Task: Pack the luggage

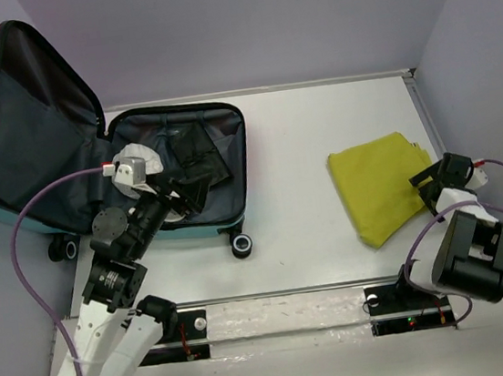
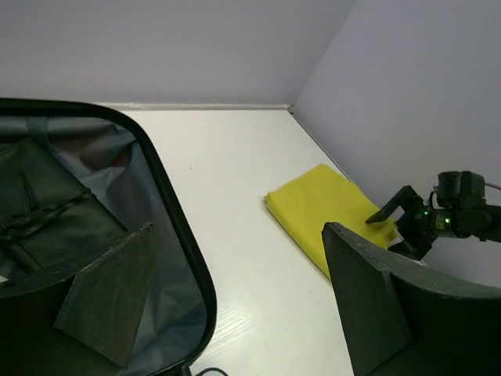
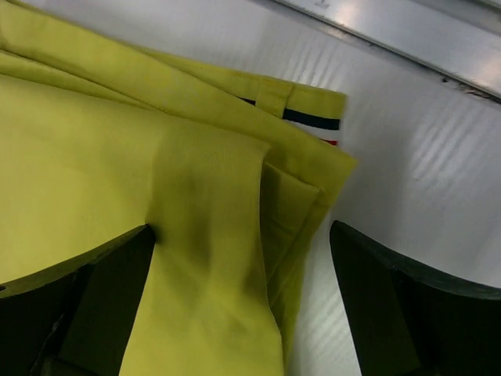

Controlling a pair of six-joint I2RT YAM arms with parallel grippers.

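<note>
At the far left of the counter (image 1: 291, 137) the luggage (image 1: 38, 132) lies open, lid raised; something dark (image 1: 195, 163) sits in its lower half, garment or lining I cannot tell; my left tool (image 2: 237, 231) hangs over that half, jaws wide, holding nothing; well apart to the right a folded yellow garment (image 1: 380, 186) lies unpacked; my right tool (image 3: 239, 231) stands open astride its edge, not yet gripping; I judge the packing partway at best, with this piece and the closing left.

Luggage (image 1: 43, 131): hard plastic shell, dark cloth lining. Yellow garment (image 1: 380, 186): matt woven cloth. Table (image 1: 283, 147): smooth white.
</note>
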